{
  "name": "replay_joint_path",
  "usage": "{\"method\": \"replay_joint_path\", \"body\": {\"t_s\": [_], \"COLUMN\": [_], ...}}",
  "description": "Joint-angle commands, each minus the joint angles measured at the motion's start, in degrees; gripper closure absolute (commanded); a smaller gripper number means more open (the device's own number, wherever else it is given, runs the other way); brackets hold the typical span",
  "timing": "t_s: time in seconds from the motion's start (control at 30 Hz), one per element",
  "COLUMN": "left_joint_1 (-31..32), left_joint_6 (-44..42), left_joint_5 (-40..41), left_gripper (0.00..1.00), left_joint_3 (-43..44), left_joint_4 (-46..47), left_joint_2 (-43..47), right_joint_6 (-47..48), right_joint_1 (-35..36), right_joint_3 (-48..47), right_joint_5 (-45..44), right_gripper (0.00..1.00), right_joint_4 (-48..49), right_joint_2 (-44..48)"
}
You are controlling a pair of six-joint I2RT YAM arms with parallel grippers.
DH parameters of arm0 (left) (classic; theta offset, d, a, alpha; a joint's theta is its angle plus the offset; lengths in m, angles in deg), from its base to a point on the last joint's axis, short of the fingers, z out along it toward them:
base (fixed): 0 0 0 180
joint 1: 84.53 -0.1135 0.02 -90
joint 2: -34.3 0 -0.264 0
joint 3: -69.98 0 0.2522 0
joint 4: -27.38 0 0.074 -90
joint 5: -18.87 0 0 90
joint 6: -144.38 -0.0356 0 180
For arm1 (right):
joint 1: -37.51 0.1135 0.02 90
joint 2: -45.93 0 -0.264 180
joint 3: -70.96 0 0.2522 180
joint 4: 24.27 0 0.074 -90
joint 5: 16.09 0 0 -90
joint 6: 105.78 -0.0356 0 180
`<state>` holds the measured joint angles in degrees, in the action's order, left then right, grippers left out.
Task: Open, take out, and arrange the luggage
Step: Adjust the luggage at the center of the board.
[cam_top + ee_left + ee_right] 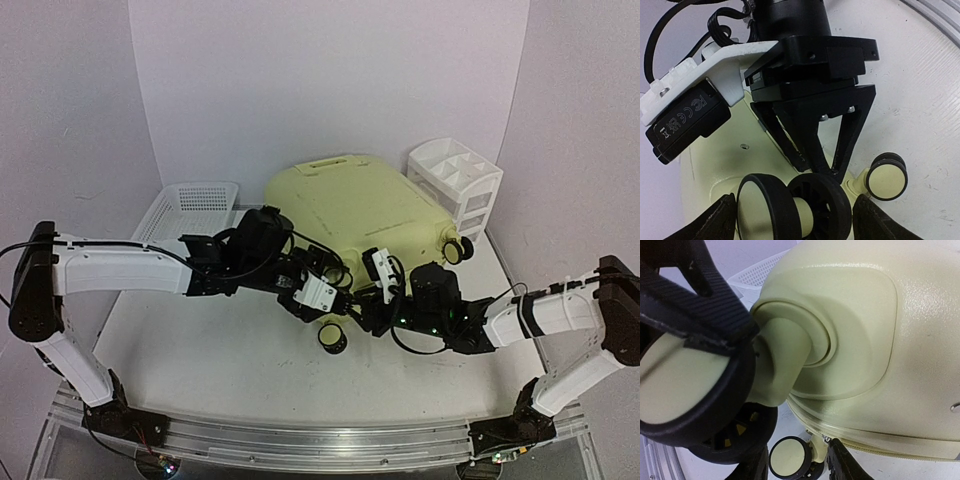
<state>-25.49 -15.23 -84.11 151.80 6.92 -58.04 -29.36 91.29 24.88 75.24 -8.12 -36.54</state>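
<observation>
Toward the back of the table (190,350), the luggage (360,205) lies flat and closed, a pale yellow-green shell with rounded corners and black-tyred cream wheels. Its left edge sits just beside a white mesh basket (195,200), and its right rear corner is beside a white drawer organizer (455,180). Bare tabletop spreads in front. At the near edge, the left gripper (796,220) is closing around a twin wheel (762,210). The right gripper (796,452) stands half-closed close by; I cannot tell whether it holds anything.
</observation>
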Motion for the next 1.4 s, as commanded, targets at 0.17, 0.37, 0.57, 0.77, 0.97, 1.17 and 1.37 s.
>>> {"method": "replay_joint_path", "body": {"t_s": [0.17,0.37,0.57,0.77,0.97,1.17,1.37], "left_joint_1": [2.11,2.60,3.37,3.79,5.76,8.64,12.06], "left_joint_6": [-8.43,-8.14,-8.44,-6.97,-2.35,5.05,11.62], "left_joint_5": [6.96,9.14,12.17,12.44,14.39,16.64,20.98], "left_gripper": [0.32,0.66,0.87,1.00,1.00,1.00,1.00], "left_joint_3": [-4.67,-5.22,-4.98,-4.72,-2.76,0.47,5.50], "left_joint_4": [16.01,18.38,18.49,18.53,18.41,18.39,18.39], "left_joint_2": [1.05,1.80,1.33,1.33,0.47,-0.50,-4.53], "right_joint_6": [-1.55,-2.55,-4.31,-4.52,-6.54,-8.52,-8.62], "right_joint_1": [0.04,0.10,0.03,0.07,0.02,0.04,0.09], "right_joint_3": [-1.52,-0.66,2.56,5.20,9.02,12.99,14.72], "right_joint_5": [0.47,-0.94,-5.94,-10.85,-14.33,-13.49,-12.52], "right_gripper": [0.60,0.59,0.52,0.45,0.42,0.43,0.48], "right_joint_4": [3.05,2.41,0.64,-4.96,-8.90,-9.11,-8.05], "right_joint_2": [2.83,3.85,7.38,11.64,15.93,18.48,18.82]}}
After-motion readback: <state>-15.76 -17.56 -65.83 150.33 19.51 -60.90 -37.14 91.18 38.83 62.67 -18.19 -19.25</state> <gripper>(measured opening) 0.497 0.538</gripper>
